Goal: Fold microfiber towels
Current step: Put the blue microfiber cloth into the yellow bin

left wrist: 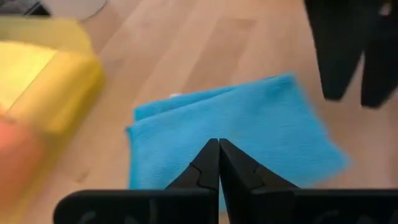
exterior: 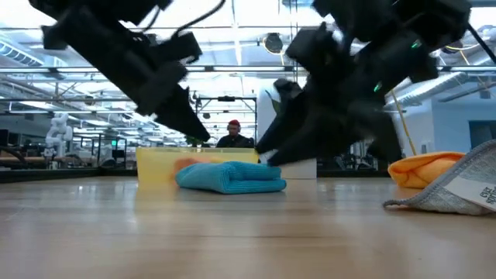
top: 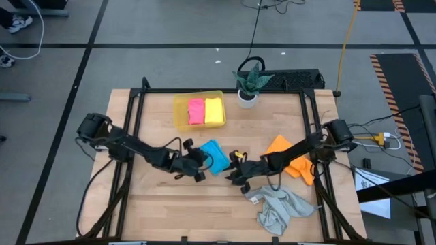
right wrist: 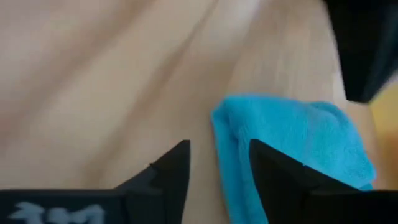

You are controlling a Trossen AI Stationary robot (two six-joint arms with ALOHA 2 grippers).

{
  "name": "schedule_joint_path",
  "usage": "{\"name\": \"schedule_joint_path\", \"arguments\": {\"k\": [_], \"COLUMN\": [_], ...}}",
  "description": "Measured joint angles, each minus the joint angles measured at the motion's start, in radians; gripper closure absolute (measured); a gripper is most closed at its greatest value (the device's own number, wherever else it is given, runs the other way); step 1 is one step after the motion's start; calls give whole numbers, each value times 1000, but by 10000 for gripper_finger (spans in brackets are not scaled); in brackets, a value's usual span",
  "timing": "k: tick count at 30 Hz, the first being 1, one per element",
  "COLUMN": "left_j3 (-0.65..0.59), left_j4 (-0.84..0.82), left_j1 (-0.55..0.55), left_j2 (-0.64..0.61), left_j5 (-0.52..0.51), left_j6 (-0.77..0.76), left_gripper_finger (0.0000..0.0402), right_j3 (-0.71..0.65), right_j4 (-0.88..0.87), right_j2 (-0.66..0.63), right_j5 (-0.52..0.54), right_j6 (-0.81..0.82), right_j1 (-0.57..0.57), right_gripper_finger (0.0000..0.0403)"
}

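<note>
The blue towel (top: 215,156) lay folded at the table's (top: 204,211) middle, a soft, ribbed pad, between my two pincers. My left pincer (left wrist: 218,163), pressed together and empty, hung over its near edge; my right pincer (right wrist: 219,163), spread, straddled one rounded fold. I judged the right one nearer.

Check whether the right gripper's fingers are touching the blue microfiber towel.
Cannot tell. In the right wrist view the open fingers overlap the folded bright blue microfiber towel, showing no clear gap or contact.
</note>
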Motion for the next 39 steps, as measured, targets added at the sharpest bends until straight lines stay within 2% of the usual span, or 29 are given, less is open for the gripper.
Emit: {"name": "schedule_joint_path", "arguments": {"k": [3, 6, 13, 20, 26, 32, 39], "left_j3": [-2, -1, 0, 0, -1, -1, 0], "left_j4": [-22, -19, -7, 3, 63, 105, 124], "left_j1": [33, 51, 57, 61, 80, 104, 128], "left_j2": [13, 41, 79, 79, 106, 154, 185], "left_j5": [0, 9, 13, 4, 5, 20, 70], "left_j6": [-10, -13, -13, -4, 36, 54, 54], "left_gripper_finger": [398, 393, 383, 396, 384, 398, 384], "right_j3": [28, 54, 69, 69, 68, 68, 68], "right_j4": [-18, -2, -5, 31, 37, -11, -16], "right_j2": [52, 90, 98, 80, 81, 82, 82], "right_j5": [5, 47, 73, 64, -27, -157, -182], "right_j6": [-120, -199, -279, -332, -322, -323, -320], "right_j1": [-20, -37, -51, -30, -110, -160, -171], "right_gripper_finger": [227, 225, 253, 251, 248, 253, 245]}}
